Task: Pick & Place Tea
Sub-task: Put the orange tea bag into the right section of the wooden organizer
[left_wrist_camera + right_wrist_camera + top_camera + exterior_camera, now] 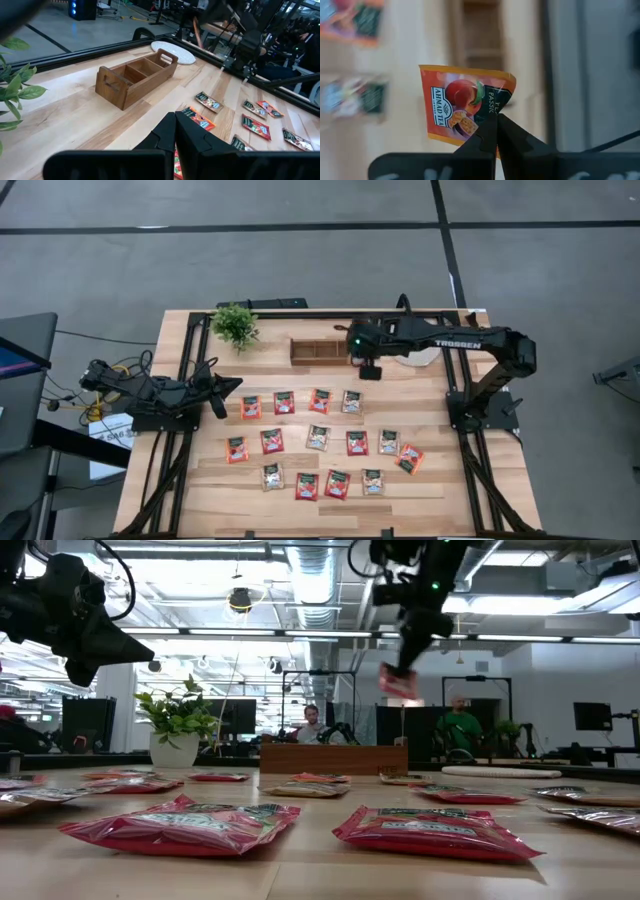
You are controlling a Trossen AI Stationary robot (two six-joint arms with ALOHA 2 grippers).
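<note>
Orange foil caught our eye first: a small flat square orange tea sachet with a dark green label (465, 107) hung pinched by one corner between the closed fingers of the right gripper (494, 125). From above we saw that gripper (371, 369) held over the desk just beside the right end of the brown wooden three-compartment box (320, 351), and in the low view the sachet (399, 685) hung well clear of the pale wooden slatted desk (200, 490). Whether it was already over a compartment we could not tell.

The remaining flat square sachets, mostly red with a few pale beige (317, 437), lay spread in loose rows across the middle of the desk, in front of the box. A round pale disc (173, 51) lay just beyond the box's far end, partly under the right arm.

We saw the left gripper (226, 385) waiting at the left edge of the desk, its fingers (165, 137) pressed together and holding nothing. A small green potted plant (235, 325) stood near the back left corner.
</note>
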